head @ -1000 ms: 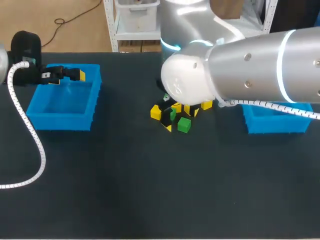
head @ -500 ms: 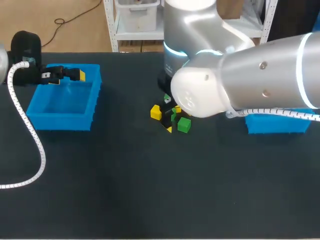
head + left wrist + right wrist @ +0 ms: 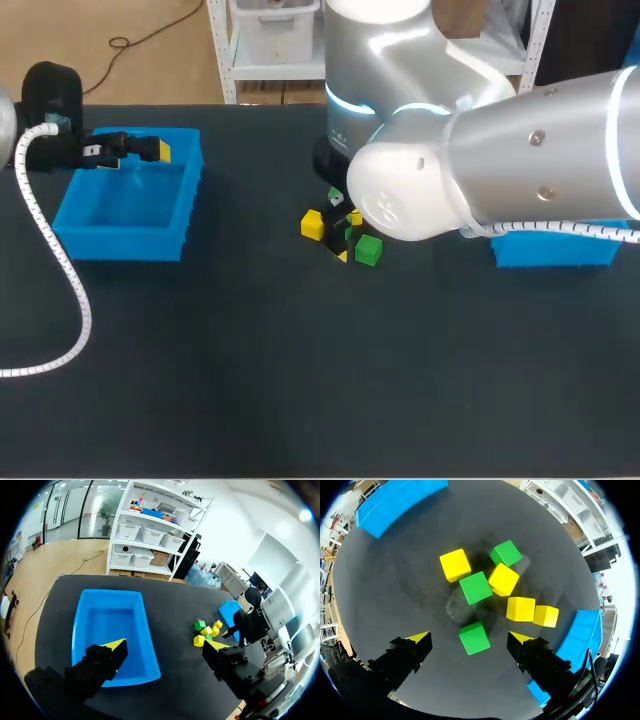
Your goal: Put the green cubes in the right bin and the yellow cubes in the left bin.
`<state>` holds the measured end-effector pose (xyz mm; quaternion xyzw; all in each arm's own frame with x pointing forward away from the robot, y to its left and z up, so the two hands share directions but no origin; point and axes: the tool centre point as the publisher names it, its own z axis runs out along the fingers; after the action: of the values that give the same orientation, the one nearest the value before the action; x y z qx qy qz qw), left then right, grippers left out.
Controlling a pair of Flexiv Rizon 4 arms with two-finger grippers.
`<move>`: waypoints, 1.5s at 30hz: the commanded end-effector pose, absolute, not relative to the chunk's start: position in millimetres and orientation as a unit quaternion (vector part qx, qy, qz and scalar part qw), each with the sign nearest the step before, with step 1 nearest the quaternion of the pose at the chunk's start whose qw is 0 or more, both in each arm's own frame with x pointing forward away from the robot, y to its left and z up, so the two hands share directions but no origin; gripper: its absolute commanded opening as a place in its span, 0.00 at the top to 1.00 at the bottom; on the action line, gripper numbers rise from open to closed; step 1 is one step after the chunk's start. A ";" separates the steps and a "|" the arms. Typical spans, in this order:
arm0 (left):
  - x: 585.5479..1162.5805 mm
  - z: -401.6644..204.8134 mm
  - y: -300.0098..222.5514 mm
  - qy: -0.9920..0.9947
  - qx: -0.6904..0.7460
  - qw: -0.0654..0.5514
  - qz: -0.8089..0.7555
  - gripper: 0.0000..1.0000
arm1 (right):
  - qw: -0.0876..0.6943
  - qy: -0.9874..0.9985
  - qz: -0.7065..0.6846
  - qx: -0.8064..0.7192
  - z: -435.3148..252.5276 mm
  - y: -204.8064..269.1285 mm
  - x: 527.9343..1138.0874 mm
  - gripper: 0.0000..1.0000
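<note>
On the table's near left side, the left arm's white coiled cable (image 3: 62,270) loops over the black table (image 3: 300,400). Farther in, at the middle, 7 cubes lie in a loose cluster (image 3: 340,232): 3 green and 4 yellow. The right arm (image 3: 500,170) stretches above them and hides part of its own gripper in the head view.

In the right wrist view the right gripper (image 3: 470,639) hangs over the cluster, fingers spread wide and gripping nothing. 1 green cube (image 3: 473,637) lies between the 2 yellow tips, apart from both. Ahead of it a second green cube (image 3: 475,587) sits just beside a yellow cube (image 3: 503,579). Beyond those are a third green cube (image 3: 506,553) and a lone yellow cube (image 3: 455,565). A yellow pair (image 3: 532,611) lies side by side toward the right bin (image 3: 575,630), which the head view shows only as a strip under the arm.

The left bin (image 3: 125,245) stands well apart at the table's left. Over its far end the left gripper (image 3: 165,647) hovers, released and wide apart with nothing in it. In its wrist view the bin lies beneath the tips.
</note>
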<state>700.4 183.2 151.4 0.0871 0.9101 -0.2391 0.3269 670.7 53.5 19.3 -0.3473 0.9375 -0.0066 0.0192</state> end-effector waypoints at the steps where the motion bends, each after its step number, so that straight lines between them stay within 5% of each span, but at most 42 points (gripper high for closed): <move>1: 699.8 149.9 184.6 0.908 0.088 0.330 -0.243 0.00 | 0.023 0.936 -0.002 -0.352 24.1 50.3 661.9 0.00; 35: 699.8 149.9 184.6 0.908 0.088 0.330 -0.243 0.00 | 0.025 0.924 -0.048 -0.379 -17.5 47.8 673.9 0.00; 37: 699.8 149.9 184.6 0.908 0.088 0.330 -0.243 0.00 | 0.024 0.925 -0.047 -0.377 -17.2 46.8 674.5 0.22; 38: 699.8 149.9 184.6 0.908 0.088 0.330 -0.243 0.00 | 0.024 0.925 -0.046 -0.376 -16.9 46.1 674.7 0.45; 39: 699.8 149.9 184.6 0.908 0.088 0.330 -0.243 0.00 | 0.024 0.926 -0.044 -0.374 -16.8 45.0 675.1 0.55; 45: 699.8 149.9 184.6 0.908 0.088 0.330 -0.243 0.00 | 0.023 0.931 -0.043 -0.362 -16.0 40.1 677.1 0.72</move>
<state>700.4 183.2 151.3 0.0871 0.9101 -0.2391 0.3269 677.3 42.7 -16.6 -0.3636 0.9303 -0.0438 0.0217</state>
